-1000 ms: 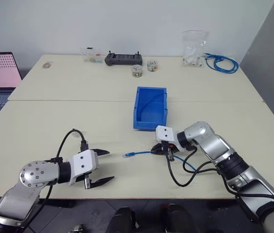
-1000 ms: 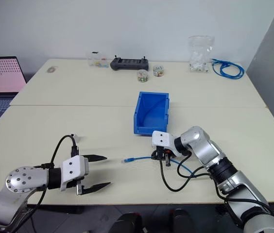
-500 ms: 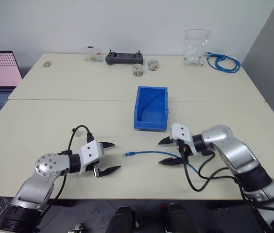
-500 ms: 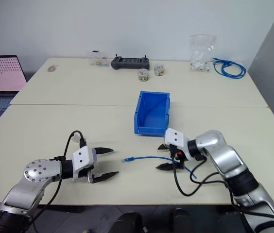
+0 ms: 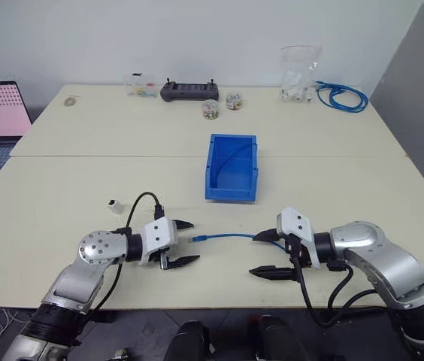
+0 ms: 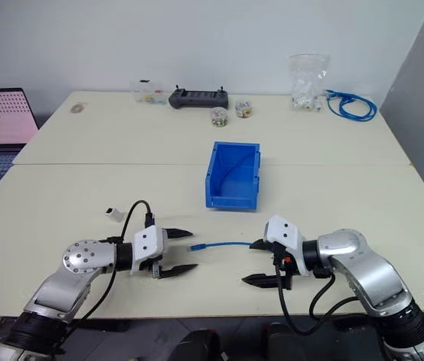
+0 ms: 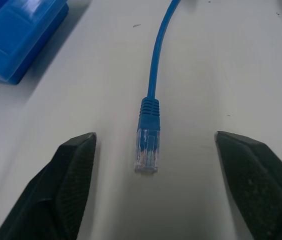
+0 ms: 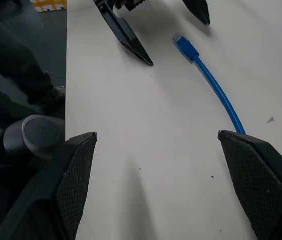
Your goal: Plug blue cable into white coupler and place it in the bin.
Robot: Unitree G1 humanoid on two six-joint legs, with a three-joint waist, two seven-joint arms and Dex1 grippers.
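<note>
Right gripper (image 5: 271, 255) now off blue cable (image 5: 227, 235), jaws wide, pulled back. Left gripper (image 5: 185, 243), fingers apart, moves up on plug end lying loose on table. White coupler (image 5: 113, 203) sits apart; you haven't plugged anything, bin (image 5: 231, 167) waits.

I see my left gripper (image 5: 184, 243) held low, fingers spread apart, pointing toward my right; my right gripper (image 5: 270, 256) faces it, fingers wide apart, arm bent.
</note>
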